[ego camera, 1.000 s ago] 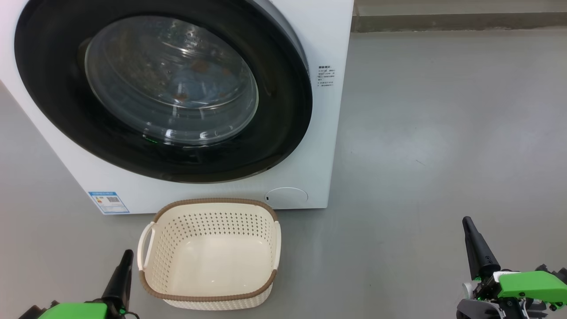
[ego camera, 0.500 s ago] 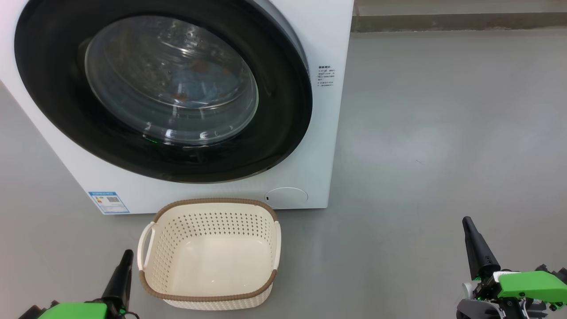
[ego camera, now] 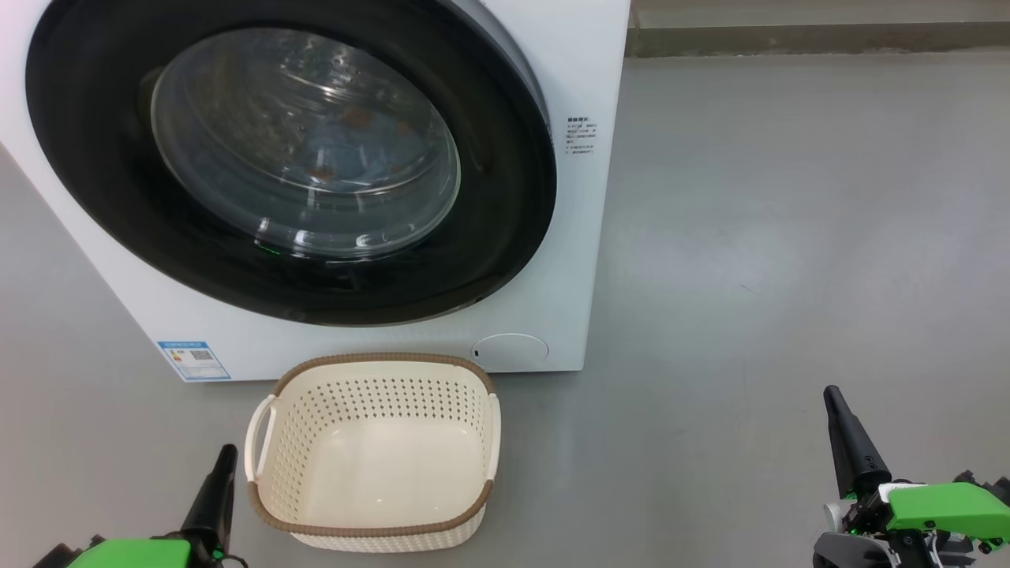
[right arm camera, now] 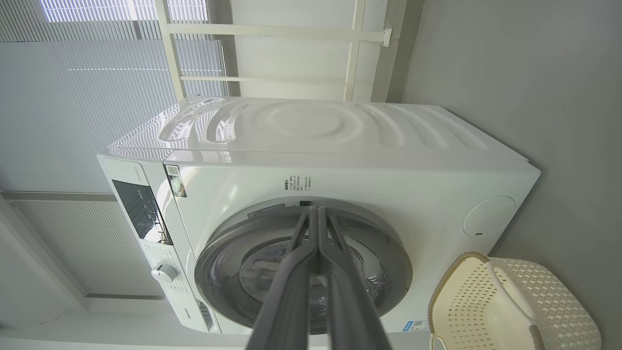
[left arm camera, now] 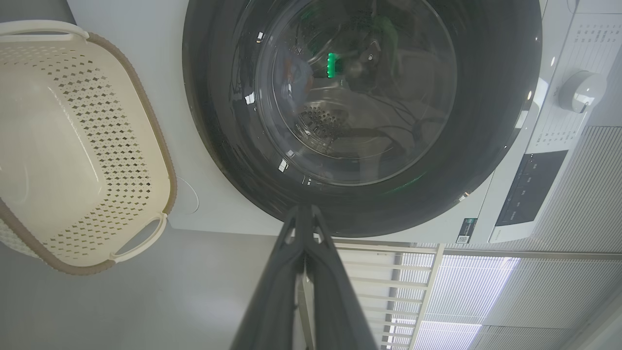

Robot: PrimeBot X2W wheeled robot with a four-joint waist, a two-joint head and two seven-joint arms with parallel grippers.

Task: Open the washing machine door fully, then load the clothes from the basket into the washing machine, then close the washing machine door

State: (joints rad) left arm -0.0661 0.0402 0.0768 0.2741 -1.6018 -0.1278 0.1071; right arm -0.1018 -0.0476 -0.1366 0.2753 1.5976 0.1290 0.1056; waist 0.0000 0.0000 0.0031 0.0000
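Now the washing machine door [ego camera: 95, 181], a glossy black ring round a bulging clear window, sits closed against the white washing machine [ego camera: 572, 71]. Through the glass the clothes [ego camera: 347, 134] show as pale blue with orange-brown spots, inside the drum. On the grey floor [ego camera: 750, 237], just before the machine's front, stands the cream perforated basket [ego camera: 379, 394], brown-rimmed. Left fingers [ego camera: 227, 457] and right fingers [ego camera: 835, 406] are each pressed together, holding nothing.

A smooth grey floor [ego camera: 789, 237] is bordered at its far edge by a low kerb [ego camera: 813, 38]. Daylight is admitted through pale slatted blinds [right arm camera: 87, 107] beside a cream frame [right arm camera: 272, 31].
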